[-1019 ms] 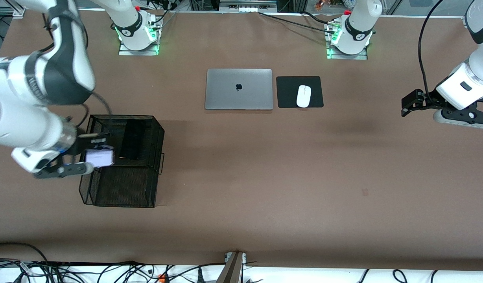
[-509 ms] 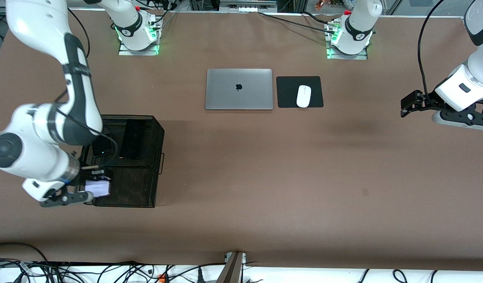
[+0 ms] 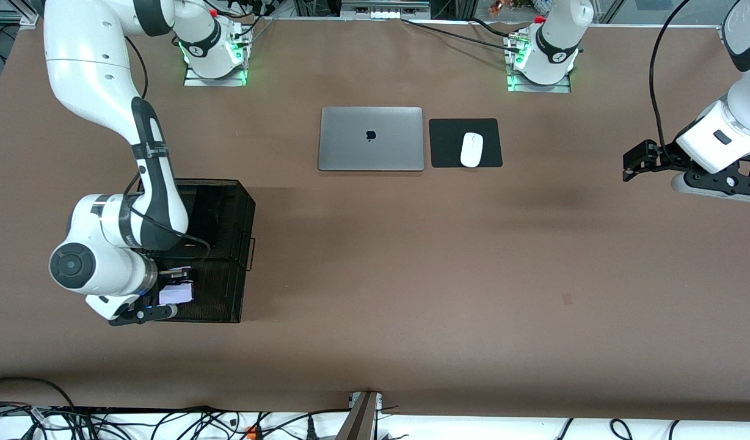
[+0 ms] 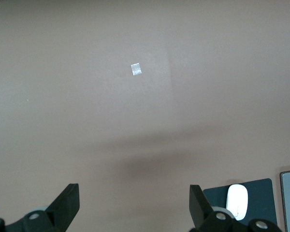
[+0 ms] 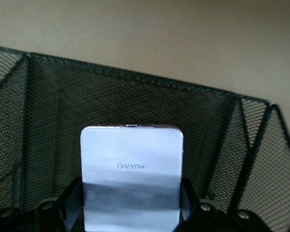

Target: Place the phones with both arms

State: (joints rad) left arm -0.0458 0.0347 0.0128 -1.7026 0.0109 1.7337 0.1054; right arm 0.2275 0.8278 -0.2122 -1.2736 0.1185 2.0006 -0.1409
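White, with a lilac tint, the small squarish phone (image 3: 175, 295) (image 5: 131, 174) is clamped between the fingers of the right claw (image 3: 167, 297) and is held inside the black mesh basket (image 3: 228, 256), at the basket's corner nearest the front camera. The left claw (image 3: 636, 164) is held open over the tabletop's (image 3: 411, 275) end, waiting.

The mesh basket (image 3: 225, 256) sits on the worktop (image 3: 411, 275) toward the right arm's end, nearer the front camera than the laptop (image 3: 371, 139). Just beside the laptop, toward the left arm's end, the mouse (image 3: 471, 149) lies on its pad (image 3: 448, 143).
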